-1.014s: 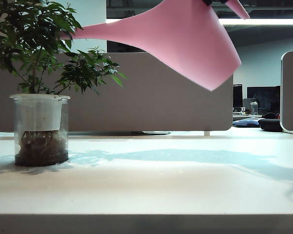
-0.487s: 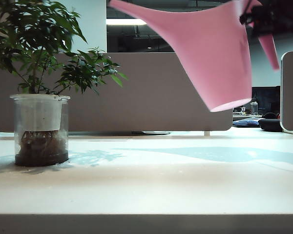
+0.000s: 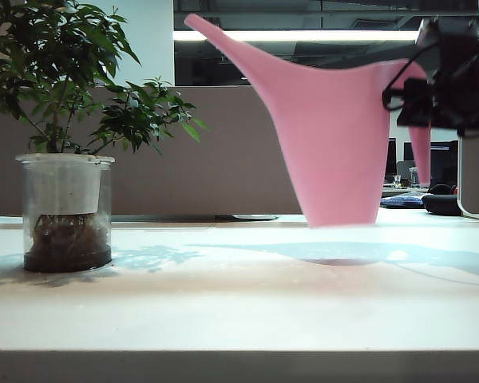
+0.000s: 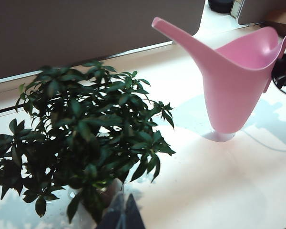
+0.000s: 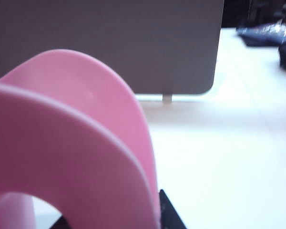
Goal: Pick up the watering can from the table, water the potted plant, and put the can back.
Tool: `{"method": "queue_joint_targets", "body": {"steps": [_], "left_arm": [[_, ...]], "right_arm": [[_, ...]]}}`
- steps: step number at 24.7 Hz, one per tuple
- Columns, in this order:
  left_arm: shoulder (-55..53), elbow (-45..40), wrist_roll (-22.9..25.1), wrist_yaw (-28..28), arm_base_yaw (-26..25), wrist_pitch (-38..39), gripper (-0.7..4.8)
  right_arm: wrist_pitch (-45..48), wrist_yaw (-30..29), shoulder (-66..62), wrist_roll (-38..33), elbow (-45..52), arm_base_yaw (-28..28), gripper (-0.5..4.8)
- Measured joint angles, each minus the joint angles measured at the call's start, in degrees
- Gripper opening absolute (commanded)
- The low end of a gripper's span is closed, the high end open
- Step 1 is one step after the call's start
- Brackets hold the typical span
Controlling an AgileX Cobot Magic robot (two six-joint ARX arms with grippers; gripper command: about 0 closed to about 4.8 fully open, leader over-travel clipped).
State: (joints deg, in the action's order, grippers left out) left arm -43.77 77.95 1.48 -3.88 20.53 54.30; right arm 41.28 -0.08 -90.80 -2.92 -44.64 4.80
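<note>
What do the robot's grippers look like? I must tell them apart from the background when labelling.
The right gripper is a black, blocky unit with thin black cables looping off its side; the right wrist view shows only a dark angular finger tip. The left gripper shows only as two dark, narrow, pointed fingers close together. No markings are readable on either.

I see the white table running wide and flat to its plain front edge. The potted plant stands on it at the left. The watering can is upright well to the right; its base looks just above the surface.
</note>
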Motion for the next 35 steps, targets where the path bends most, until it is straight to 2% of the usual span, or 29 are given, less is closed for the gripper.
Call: {"method": "queue_joint_targets", "body": {"steps": [7, 18, 29, 35], "left_arm": [[0.0, 0.0, 0.0, 0.0, 0.0, 0.0, -0.05], [0.0, 0.0, 0.0, 0.0, 0.0, 0.0, -0.05], [0.0, 0.0, 0.0, 0.0, 0.0, 0.0, -0.05], [0.0, 0.0, 0.0, 0.0, 0.0, 0.0, -0.05]], "right_arm": [[3.0, 0.1, -7.3, -2.6, -0.1, 0.0, 1.69], [3.3, -0.1, -8.5, -2.9, -0.2, 0.0, 3.38], [-8.7, -0.1, -4.8, -2.9, -0.2, 0.0, 3.38], [-20.2, 0.0, 1.2, -2.9, -0.2, 0.0, 3.38]]}}
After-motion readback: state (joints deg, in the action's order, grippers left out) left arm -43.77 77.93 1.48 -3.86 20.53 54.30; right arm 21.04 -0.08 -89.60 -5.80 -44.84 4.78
